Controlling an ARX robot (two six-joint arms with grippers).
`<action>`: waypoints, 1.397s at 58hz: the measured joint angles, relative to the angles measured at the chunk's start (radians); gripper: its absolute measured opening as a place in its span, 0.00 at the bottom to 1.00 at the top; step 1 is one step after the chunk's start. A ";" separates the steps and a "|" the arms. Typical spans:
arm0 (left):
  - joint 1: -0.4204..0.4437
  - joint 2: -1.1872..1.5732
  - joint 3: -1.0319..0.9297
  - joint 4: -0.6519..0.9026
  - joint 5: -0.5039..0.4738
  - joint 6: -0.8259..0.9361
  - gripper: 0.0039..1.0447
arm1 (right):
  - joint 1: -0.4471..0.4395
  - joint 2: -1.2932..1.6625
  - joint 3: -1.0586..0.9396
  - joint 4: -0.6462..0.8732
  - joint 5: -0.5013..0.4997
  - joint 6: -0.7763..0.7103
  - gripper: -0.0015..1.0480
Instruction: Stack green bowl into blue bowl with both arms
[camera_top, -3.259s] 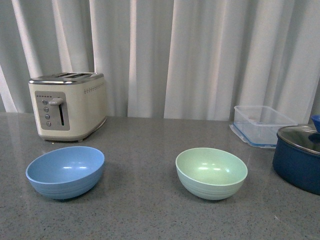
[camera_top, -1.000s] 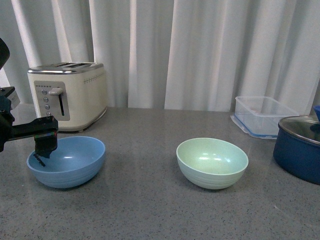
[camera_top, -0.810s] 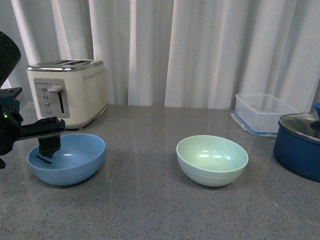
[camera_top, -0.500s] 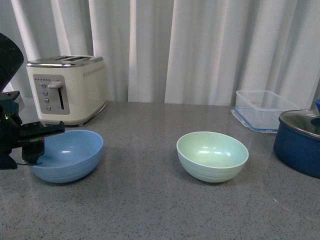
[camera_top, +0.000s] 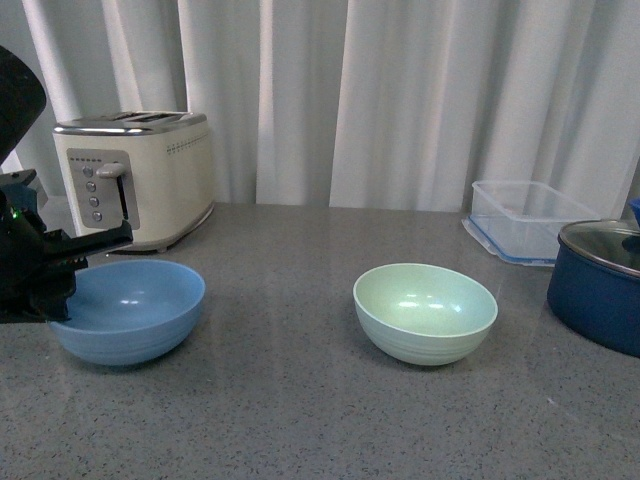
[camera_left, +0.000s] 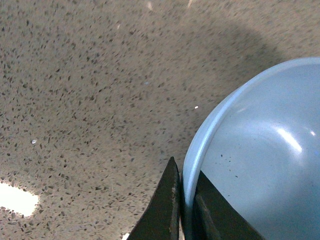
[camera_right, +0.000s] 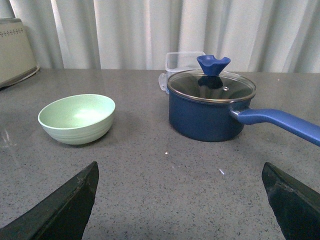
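The left gripper is at the left edge of the blue bowl (camera_top: 130, 310). That bowl is round, matte sky-blue, faintly ridged low on its outside, and rests on the speckled grey stone-look surface (camera_top: 280, 400) in front of a cream toaster (camera_top: 135, 175) with a metal top. The front view hides the grip. The left wrist view shows the gripper (camera_left: 186, 167) closed narrowly on the rim, with one black finger outside the wall and one inside.

Well to the right, apart from both grippers, sits the matching pale mint green bowl (camera_top: 425, 312), upright. Further right are a clear rectangular container (camera_top: 525, 235) and a glossy navy pot (camera_top: 600, 295) with a glass lid.

Only the right wrist view shows the right gripper (camera_right: 179, 167). It is spread wide and holds nothing, with the green bowl (camera_right: 77, 119) well ahead of it.
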 joint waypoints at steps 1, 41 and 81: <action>-0.004 -0.002 0.007 -0.004 0.002 -0.003 0.03 | 0.000 0.000 0.000 0.000 0.000 0.000 0.90; -0.179 0.056 0.099 -0.016 0.004 -0.070 0.03 | 0.000 0.000 0.000 0.000 0.000 0.000 0.90; -0.222 0.147 0.180 -0.011 0.002 -0.071 0.03 | 0.000 0.000 0.000 0.000 0.000 0.000 0.90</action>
